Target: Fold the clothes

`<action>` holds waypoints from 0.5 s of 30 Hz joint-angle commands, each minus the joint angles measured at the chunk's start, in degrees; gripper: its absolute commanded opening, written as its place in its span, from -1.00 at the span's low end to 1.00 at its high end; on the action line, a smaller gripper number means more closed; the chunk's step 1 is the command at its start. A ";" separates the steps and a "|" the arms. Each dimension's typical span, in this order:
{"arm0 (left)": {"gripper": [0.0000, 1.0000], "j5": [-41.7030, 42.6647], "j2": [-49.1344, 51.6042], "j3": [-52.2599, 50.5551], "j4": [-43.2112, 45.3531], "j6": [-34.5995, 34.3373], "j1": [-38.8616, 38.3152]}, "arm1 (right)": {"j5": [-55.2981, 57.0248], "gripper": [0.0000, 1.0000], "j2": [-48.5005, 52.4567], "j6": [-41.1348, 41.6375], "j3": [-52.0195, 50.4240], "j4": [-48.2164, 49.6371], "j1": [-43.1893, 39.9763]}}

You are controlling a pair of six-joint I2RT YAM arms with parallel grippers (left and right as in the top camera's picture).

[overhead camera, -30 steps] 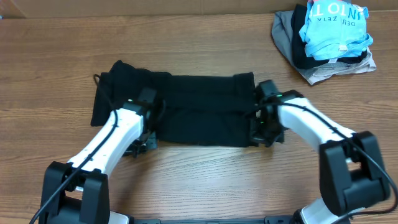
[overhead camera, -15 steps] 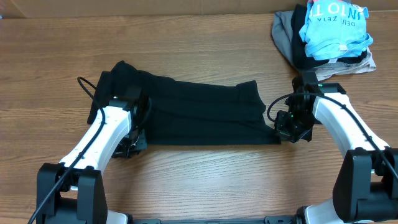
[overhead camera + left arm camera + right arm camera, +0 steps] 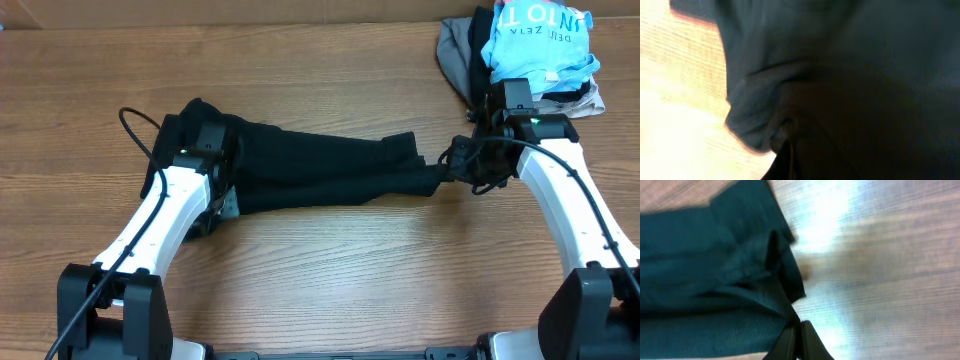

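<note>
Your black T-shirt (image 3: 320,175) lies stretched across the middle of the wooden surface (image 3: 330,290). It is soft, light and limp, so pinch bunched edges. Your left tool (image 3: 222,195) and right tool (image 3: 458,168) are each clamped on an end, though fabric hides the left. A second ago both ends sat closer together; now the shirt is pulled long and narrow.

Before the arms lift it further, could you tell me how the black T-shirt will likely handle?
Probably floppy: the black T-shirt bunches into creases between both pinch points. Likely light, since the right end effector draws a corner out thin. It may slide easily on the smooth table.
</note>
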 commanded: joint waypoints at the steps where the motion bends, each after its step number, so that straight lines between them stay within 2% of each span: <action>1: -0.92 -2.58 0.17 1.25 4.13 3.39 0.61 | 1.38 -0.92 1.84 -0.39 0.98 2.19 0.70; 8: -0.92 -2.78 0.20 1.25 14.99 8.87 0.66 | 1.38 -0.92 6.14 -1.79 0.98 8.26 2.47; 15: -0.92 -4.35 1.36 1.25 22.38 9.46 0.72 | 1.33 -0.92 10.08 -1.88 0.98 12.02 2.82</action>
